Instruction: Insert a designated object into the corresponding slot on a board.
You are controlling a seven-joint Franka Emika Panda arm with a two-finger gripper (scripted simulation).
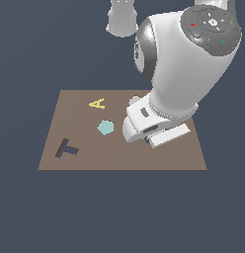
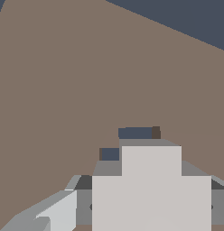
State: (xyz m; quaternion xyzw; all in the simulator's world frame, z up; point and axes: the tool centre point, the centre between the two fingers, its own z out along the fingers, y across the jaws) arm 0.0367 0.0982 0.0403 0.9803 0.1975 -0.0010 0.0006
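Over the brown board (image 1: 85,158), toward three o'clock, the claw (image 2: 145,212) grips the notched grey piece (image 2: 150,189) partly above the navy slot (image 2: 136,132).

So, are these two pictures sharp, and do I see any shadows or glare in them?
Exterior view: sharp render, flat even light, no cast shadows on the board, only soft shading on the arm's white shell. Wrist view: no blur or glare; the pale piece fills the foreground, hiding most of the dark slot.
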